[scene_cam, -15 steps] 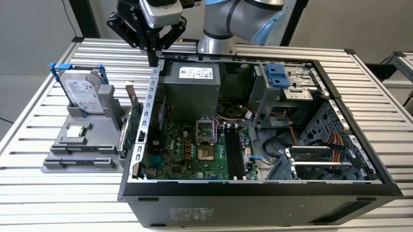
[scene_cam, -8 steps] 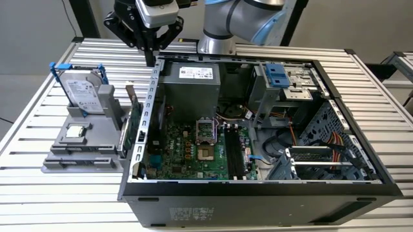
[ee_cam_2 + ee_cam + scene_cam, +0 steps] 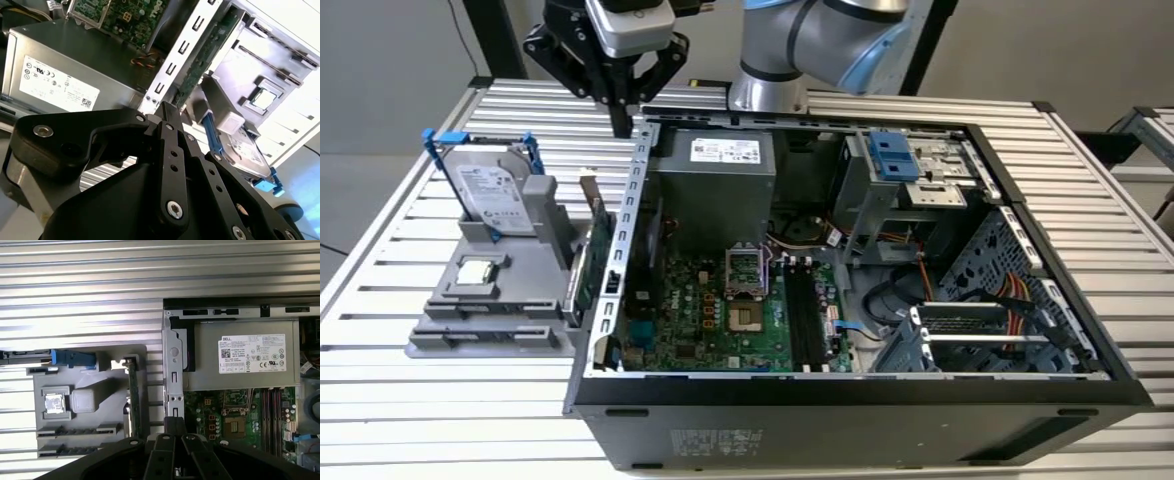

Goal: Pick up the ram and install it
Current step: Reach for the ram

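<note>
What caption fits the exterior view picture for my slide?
Robot gripper hangs over a corner of the open computer case, beside a gray holder with a hard drive.

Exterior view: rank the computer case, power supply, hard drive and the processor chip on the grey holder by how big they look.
Largest to smallest:
1. computer case
2. power supply
3. hard drive
4. processor chip
The differences are plain, so none need be left unranked.
</note>
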`<control>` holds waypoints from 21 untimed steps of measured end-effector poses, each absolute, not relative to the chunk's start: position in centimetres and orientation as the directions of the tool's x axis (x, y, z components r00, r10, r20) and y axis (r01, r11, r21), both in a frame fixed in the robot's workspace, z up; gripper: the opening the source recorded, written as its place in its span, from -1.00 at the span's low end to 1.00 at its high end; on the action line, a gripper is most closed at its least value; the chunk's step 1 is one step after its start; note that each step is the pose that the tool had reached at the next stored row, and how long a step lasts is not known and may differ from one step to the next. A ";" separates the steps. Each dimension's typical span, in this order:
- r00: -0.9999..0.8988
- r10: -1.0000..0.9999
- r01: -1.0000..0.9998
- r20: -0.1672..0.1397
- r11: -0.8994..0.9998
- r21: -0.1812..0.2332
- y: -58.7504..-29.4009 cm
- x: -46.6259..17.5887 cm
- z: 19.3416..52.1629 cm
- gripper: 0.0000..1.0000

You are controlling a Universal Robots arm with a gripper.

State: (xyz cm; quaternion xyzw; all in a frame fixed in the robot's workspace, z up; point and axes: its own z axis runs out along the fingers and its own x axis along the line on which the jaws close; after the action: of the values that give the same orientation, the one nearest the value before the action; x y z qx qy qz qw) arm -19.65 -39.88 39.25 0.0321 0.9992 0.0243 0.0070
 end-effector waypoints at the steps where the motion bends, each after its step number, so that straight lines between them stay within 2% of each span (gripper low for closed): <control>1: -0.998 0.065 0.064 -0.012 0.997 0.049 -39.9 -19.8 39.3 -1.00; 21: -0.998 0.064 0.064 -0.002 0.997 0.048 -39.9 -22.6 39.2 -1.00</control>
State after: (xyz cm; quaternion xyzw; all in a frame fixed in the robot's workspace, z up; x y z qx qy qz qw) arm -22.57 -39.88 39.25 0.0322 0.9992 0.0241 0.0019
